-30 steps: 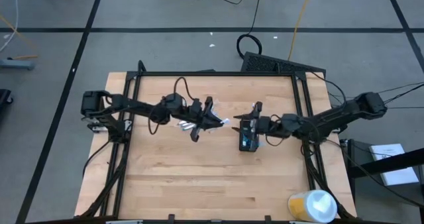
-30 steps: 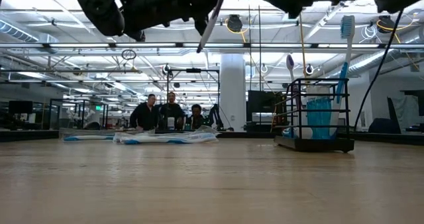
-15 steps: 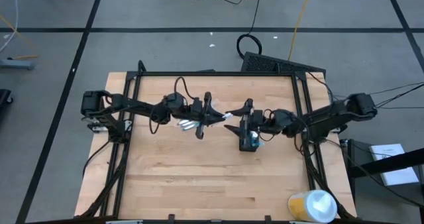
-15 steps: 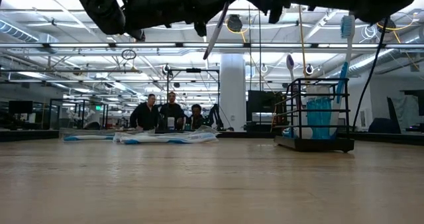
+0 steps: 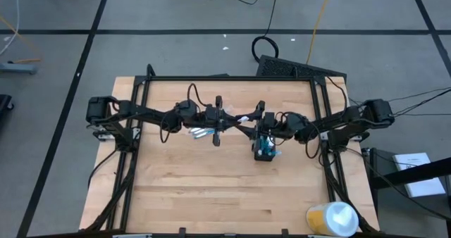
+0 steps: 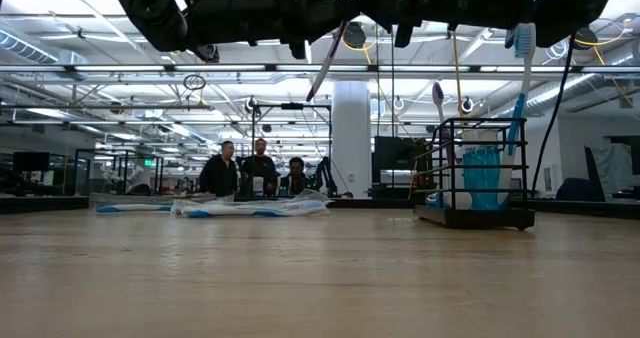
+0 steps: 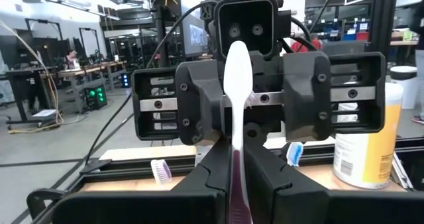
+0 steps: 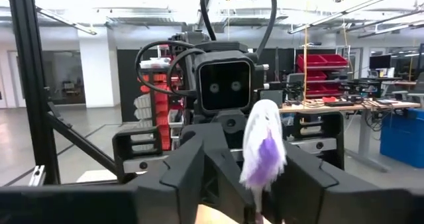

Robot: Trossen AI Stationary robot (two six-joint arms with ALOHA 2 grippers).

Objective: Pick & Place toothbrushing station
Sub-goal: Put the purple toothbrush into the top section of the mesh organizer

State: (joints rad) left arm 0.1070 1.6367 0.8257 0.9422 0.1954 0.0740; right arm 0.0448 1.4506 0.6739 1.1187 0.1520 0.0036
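So the left tool (image 5: 224, 120) is clamped on a white-and-purple toothbrush (image 7: 236, 91), held up mid-frame in the high view. It's faced by the right tool (image 5: 248, 127), fingers apart around the brush tip. The mesh cup (image 5: 264, 148) is sat on the counter (image 5: 211, 189) just below, right of centre.

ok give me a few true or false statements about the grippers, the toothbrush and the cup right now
1. The left gripper is shut on a toothbrush. True.
2. The mesh cup lies tipped on its side. False: it stands upright on the table.
3. The cup already holds toothbrushes. True.
4. The right gripper waits at the table's edge. False: it faces the left gripper mid-table, at the toothbrush.
5. The yellow-and-white roll sits inside the cup. False: it stands apart at a table corner.
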